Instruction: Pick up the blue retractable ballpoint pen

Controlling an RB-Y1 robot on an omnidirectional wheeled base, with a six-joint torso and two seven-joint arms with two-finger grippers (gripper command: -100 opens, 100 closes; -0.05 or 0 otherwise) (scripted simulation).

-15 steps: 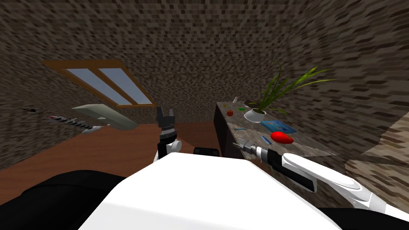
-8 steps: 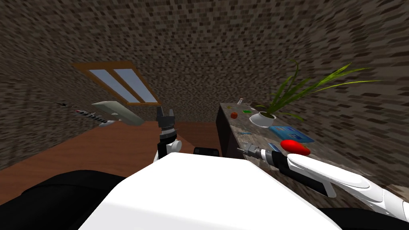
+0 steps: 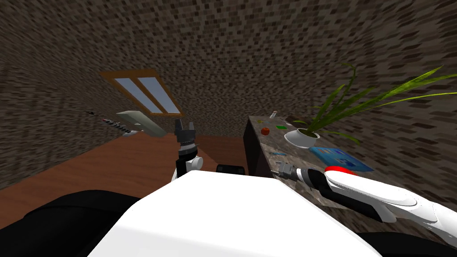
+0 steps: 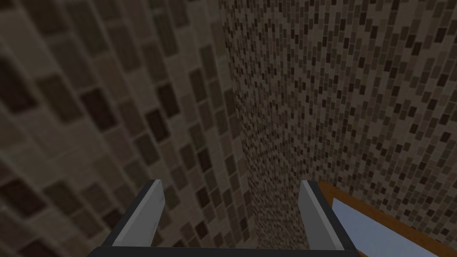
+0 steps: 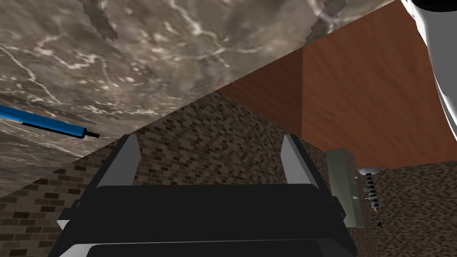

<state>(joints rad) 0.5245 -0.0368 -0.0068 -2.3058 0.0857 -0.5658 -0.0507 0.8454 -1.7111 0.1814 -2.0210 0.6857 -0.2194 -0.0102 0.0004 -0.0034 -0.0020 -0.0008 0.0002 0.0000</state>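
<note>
**Head view:** right end effector (image 3: 277, 168) at the counter's (image 3: 263, 125) near edge. The blue pen (image 3: 278, 153) lies flat just beyond it. Left end effector (image 3: 184, 126) is held up, apart.
**Left wrist view:** fingers wide, empty.
**Right wrist view:** fingers wide, empty, with the pen (image 5: 44, 122) off to one side. Centre over the barrel and straddle it crosswise before descending.

It's dim in here: the brick walls (image 3: 223, 44) sit murky under flat, even light, with the window (image 3: 149, 94) the palest patch. The marbled counter (image 5: 178, 44) shows a soft sheen, the pen (image 5: 44, 123) vivid blue on it. The walls stretch and splay toward the head view's corners.
</note>
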